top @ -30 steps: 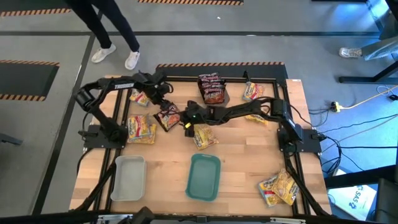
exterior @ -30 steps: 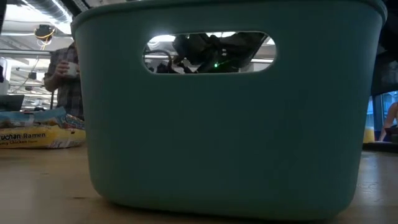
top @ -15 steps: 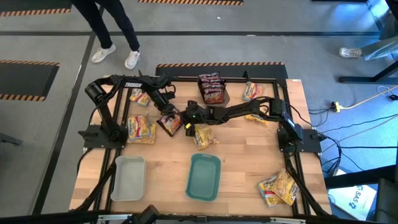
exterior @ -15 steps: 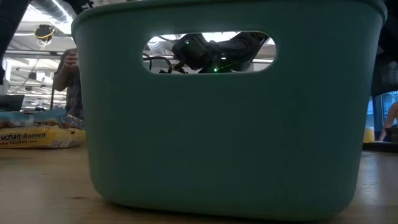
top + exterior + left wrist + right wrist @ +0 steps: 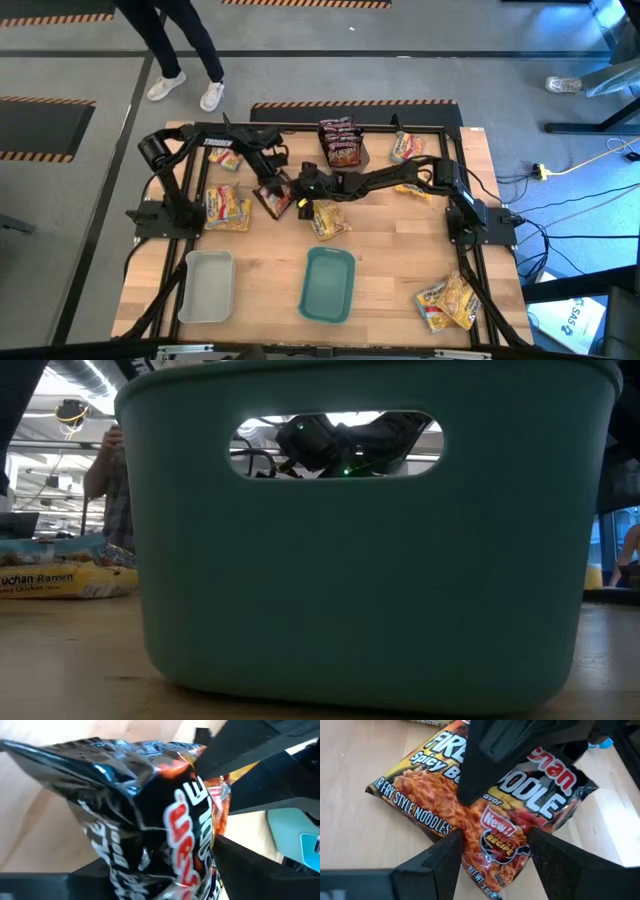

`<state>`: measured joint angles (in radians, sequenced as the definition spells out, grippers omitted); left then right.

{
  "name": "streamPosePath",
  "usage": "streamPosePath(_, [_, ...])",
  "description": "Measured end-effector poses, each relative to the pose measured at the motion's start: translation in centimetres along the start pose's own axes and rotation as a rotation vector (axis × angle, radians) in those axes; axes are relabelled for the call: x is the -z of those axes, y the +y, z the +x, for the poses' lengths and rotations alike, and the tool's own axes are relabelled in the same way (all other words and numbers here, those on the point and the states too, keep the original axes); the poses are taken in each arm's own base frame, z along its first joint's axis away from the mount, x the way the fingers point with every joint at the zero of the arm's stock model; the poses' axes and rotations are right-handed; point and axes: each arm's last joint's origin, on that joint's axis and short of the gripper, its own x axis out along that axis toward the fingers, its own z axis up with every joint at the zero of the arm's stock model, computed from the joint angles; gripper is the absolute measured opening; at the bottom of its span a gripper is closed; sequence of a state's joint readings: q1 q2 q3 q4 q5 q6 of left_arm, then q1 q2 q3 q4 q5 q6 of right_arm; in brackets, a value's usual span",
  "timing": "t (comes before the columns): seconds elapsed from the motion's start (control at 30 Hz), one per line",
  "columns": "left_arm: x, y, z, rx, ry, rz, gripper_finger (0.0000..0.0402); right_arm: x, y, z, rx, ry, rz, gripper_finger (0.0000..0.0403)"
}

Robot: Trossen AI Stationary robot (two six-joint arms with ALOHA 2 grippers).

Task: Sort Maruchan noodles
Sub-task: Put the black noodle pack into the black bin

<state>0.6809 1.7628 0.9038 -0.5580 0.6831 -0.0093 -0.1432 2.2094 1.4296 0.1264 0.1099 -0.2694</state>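
**Both grippers meet at one dark noodle packet, table centre**

Surface: light wooden table [image 5: 390, 260] in a black frame, on grey floor with orange-black hazard tape. A person's legs in dark trousers and white shoes [image 5: 185, 60] stand beyond the far-left corner. Low view is mostly blocked by the teal tray wall; another person stands at the left in the room behind.

Left to right on the table:
- yellow crinkly noodle packet [image 5: 228, 208] near the left arm base, another yellow one [image 5: 224, 158] farther back
- grey rectangular plastic tray [image 5: 206, 286] at the front left
- left gripper [image 5: 268, 180] on the dark maroon-black "Fire" spicy noodle packet [image 5: 275, 197]; the left wrist view shows its fingers [image 5: 250, 865] closing on the packet's crumpled edge
- right gripper [image 5: 303, 192] just beside it on the same packet. Right wrist view: its fingers [image 5: 435, 865] are spread apart, straddling the packet's near edge, packet flat on the wood, not pinched
- yellow packet [image 5: 328, 220] just in front of the right gripper
- teal rectangular plastic tray [image 5: 329, 284] at the front centre
- stack of dark maroon packets [image 5: 340, 142] at the back centre
- yellow packet [image 5: 404, 147] at the back right; a yellow pile [image 5: 448, 300] at the front right
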Motion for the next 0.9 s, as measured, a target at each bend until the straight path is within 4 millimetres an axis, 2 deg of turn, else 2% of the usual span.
streamPosePath(0.13, [-0.1, -0.4, 0.2, -0.001, 0.006, 0.047, 0.0179, -0.4, 0.1, -0.7, -0.007, 0.016, -0.004, 0.0222])
streamPosePath(0.3, [-0.2, -1.0, -0.4, -0.031, -0.008, 0.105, 0.016, -1.9, -0.3, -3.4, -0.005, 0.061, -0.012, 0.0222])
streamPosePath(0.57, [0.2, -5.1, -3.0, -0.291, -0.102, 0.306, 0.0157, -2.5, -0.9, -8.2, -0.028, 0.232, 0.032, 0.0222])
streamPosePath(0.7, [0.7, -7.5, -3.8, -0.388, -0.158, 0.397, 0.0157, -2.3, -1.2, -10.5, -0.02, 0.201, 0.051, 0.0222])
streamPosePath(0.8, [1.1, -9.1, -3.9, -0.429, -0.188, 0.454, 0.0157, -2.0, -1.2, -11.9, -0.014, 0.099, 0.083, 0.0222])
streamPosePath(0.9, [1.4, -10.5, -3.5, -0.42, -0.21, 0.516, 0.0157, -1.3, -1.0, -12.5, -0.063, -0.031, 0.102, 0.0222])
